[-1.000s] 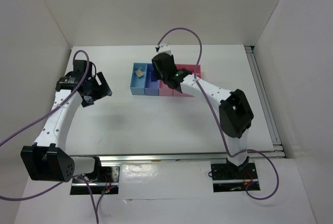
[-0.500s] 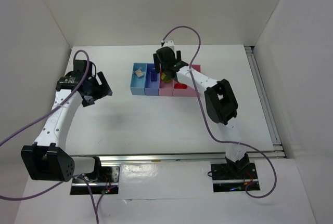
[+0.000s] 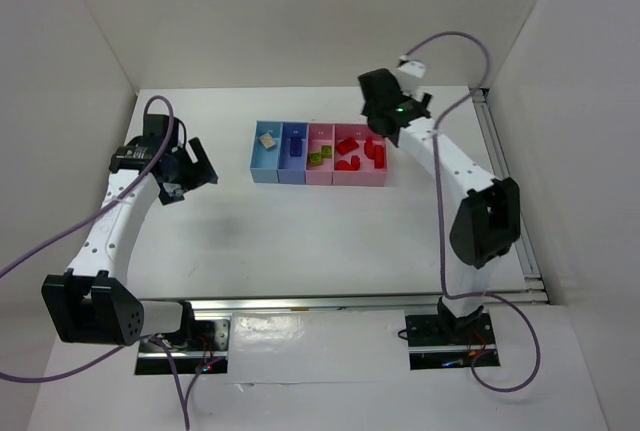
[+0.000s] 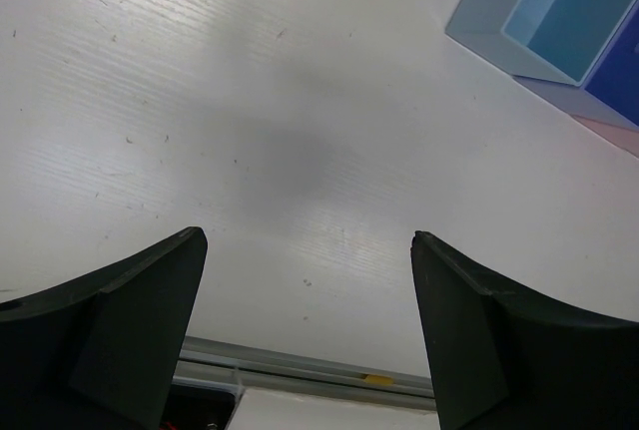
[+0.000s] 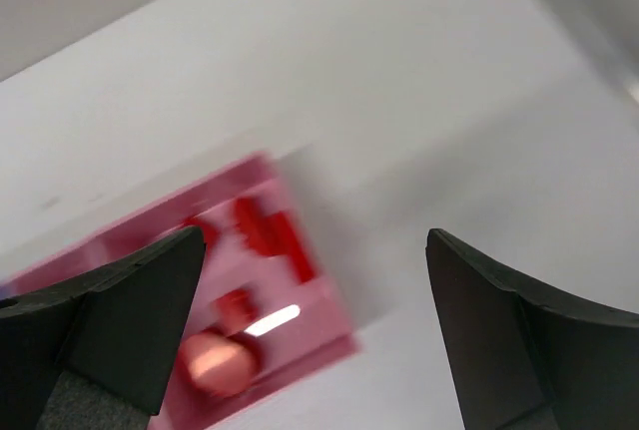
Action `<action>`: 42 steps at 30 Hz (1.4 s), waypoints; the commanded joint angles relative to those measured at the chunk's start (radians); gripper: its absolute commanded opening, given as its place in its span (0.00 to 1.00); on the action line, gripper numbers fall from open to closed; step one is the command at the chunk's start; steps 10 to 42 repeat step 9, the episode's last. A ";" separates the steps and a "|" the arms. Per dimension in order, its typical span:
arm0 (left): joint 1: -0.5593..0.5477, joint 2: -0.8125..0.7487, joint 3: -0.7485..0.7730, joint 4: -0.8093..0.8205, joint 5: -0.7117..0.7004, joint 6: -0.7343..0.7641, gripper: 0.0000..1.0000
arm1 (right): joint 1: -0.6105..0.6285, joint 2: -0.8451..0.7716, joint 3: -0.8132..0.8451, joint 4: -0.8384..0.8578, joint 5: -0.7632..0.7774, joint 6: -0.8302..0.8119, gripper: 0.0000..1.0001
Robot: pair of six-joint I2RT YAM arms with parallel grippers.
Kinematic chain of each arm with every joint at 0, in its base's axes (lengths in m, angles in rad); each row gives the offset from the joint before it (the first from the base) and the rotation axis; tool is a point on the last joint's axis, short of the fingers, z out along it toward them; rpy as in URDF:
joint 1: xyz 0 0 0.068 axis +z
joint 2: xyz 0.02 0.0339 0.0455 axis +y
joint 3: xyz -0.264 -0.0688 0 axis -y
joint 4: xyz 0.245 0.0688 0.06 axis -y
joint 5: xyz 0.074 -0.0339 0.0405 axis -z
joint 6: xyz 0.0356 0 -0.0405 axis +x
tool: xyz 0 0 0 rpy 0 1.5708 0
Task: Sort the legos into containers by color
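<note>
Containers [image 3: 318, 178] run left to right

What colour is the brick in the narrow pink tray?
Lime green; the brick shows best in the top external view.

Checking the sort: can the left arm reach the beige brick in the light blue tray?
Probably yes: left gripper open, nothing on the table between it and the beige brick; right arm hangs clear, rightward.
</note>
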 commanded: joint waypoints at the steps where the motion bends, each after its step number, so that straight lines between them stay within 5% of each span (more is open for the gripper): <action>1: 0.007 -0.018 0.011 0.028 0.011 0.033 0.95 | -0.074 -0.090 -0.087 -0.312 0.198 0.265 0.99; 9: -0.003 -0.036 0.002 0.048 0.019 0.055 0.95 | -0.124 -0.346 -0.447 -0.256 0.184 0.226 0.99; 42: -0.003 -0.036 0.002 0.048 0.019 0.055 0.95 | -0.124 -0.346 -0.447 -0.256 0.184 0.226 0.99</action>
